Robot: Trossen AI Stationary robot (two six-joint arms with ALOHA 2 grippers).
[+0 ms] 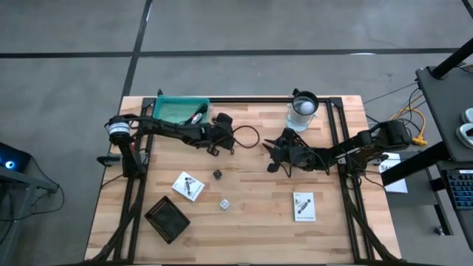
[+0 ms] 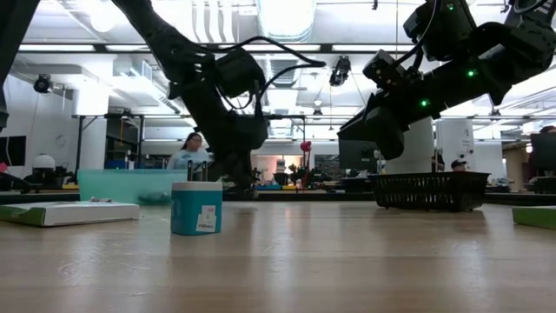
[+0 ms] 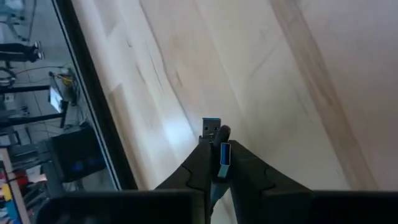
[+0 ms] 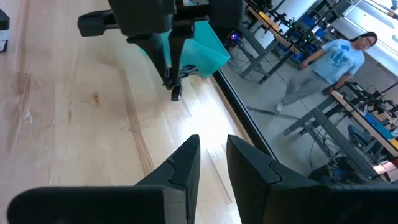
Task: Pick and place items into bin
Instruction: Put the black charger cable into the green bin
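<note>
My left gripper (image 1: 220,142) hovers over the table's middle, just right of the teal bin (image 1: 181,109), and is shut on the plug end of a thin black cable (image 1: 247,137). The cable loops away to the right. My right gripper (image 4: 213,155) stands open beside that loop, with nothing between its fingers, facing the left gripper (image 4: 171,78). On the wood lie a dark cube (image 1: 218,174), a white cube (image 1: 224,204) and two flat white packets (image 1: 188,186), (image 1: 304,205). My left gripper pinches the cable's plug (image 3: 214,134), a metal connector with a blue insert, between its two fingers. The plug's free end sticks out past the fingertips (image 3: 233,158). The fingers slant down toward the table. The plug (image 4: 175,92) is just above the wood, and the cable arcs slack behind it.
A clear cup with a white ball (image 1: 303,107) stands at the far edge, right of centre. A black tray (image 1: 166,219) sits near the front left. In the low view a cube (image 2: 195,209) looms close. People show in the room beyond the table.
</note>
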